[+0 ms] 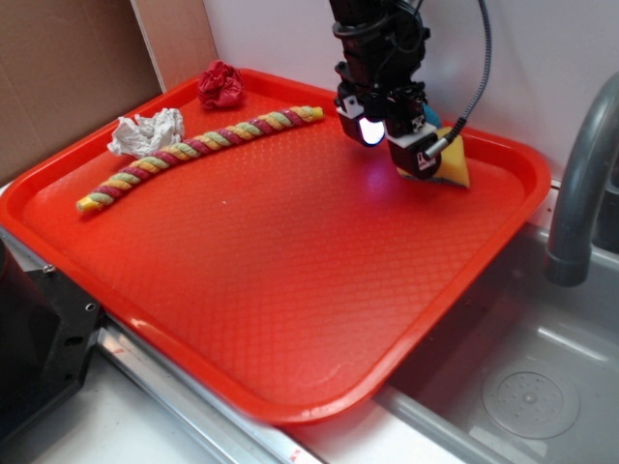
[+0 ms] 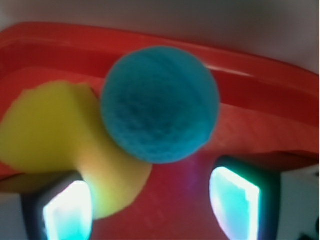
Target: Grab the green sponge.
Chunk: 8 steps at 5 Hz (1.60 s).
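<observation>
The green sponge (image 1: 455, 166) is a yellow foam wedge lying at the far right of the red tray (image 1: 290, 290), half hidden behind my gripper (image 1: 395, 137). In the wrist view the green sponge (image 2: 55, 135) fills the left side, its lower edge reaching in beside my left fingertip (image 2: 67, 210). A teal-blue round scrubber (image 2: 160, 104) sits against the sponge, just ahead of the gripper (image 2: 150, 205). The jaws stand open, low over the tray, with bare tray and the sponge's edge between them.
A twisted multicoloured rope (image 1: 198, 145) lies across the tray's back left, with a crumpled white paper (image 1: 145, 131) and a red crumpled ball (image 1: 221, 85) near it. A grey faucet (image 1: 580, 184) and sink (image 1: 522, 387) are to the right. A wall rises close behind the tray.
</observation>
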Each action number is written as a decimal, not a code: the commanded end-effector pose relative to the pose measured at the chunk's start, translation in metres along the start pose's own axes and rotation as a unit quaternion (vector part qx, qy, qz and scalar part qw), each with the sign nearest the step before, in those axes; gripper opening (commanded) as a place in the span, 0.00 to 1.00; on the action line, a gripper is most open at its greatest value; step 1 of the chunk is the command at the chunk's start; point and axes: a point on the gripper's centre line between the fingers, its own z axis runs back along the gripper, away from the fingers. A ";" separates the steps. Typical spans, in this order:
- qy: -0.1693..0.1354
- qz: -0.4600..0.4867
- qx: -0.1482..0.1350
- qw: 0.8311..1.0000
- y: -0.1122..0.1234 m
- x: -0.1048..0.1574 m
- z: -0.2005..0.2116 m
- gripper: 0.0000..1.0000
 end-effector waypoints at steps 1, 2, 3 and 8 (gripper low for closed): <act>-0.023 -0.059 -0.012 0.998 -0.037 -0.002 0.014 1.00; -0.029 -0.061 -0.002 0.998 -0.039 -0.001 0.014 1.00; -0.037 -0.045 -0.002 0.998 -0.031 0.008 0.014 1.00; -0.151 -0.128 0.038 0.980 -0.032 0.023 0.069 1.00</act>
